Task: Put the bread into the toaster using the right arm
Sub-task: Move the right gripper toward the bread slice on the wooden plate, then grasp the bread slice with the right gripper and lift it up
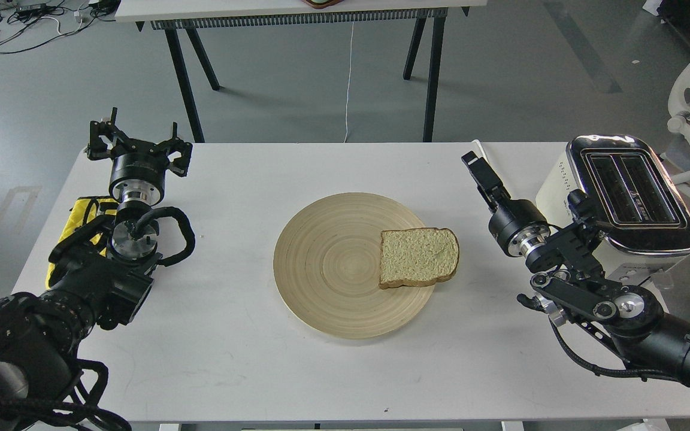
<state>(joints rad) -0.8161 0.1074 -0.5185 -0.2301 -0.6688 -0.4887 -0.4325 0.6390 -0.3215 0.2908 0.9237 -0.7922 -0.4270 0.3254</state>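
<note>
Centrally on the white tabletop [231, 359] sits a round wooden plate [327, 269], and the bread [418, 256] lies flat on the plate's right part, its rounded top toward the right and sticking out past the plate's rim. Nothing grips the slice. At the right edge of the tabletop stands the toaster [632, 191], cream-sided with a shiny chrome top and two dark slots facing up, both showing no slice inside. The right arm [590, 281] comes in from the lower right, crossing in front of the toaster, and its gripper [478, 169] points up and to the left, between the toaster and the plate, well apart from the bread; it is seen edge-on and dark, so I cannot tell how far its fingers are parted, though it has hold of nothing. On the far left, the left arm's gripper [139, 142] is raised near the tabletop's back corner with its fingers spread wide and bare. A yellow object [84, 215] shows beside that arm.
</note>
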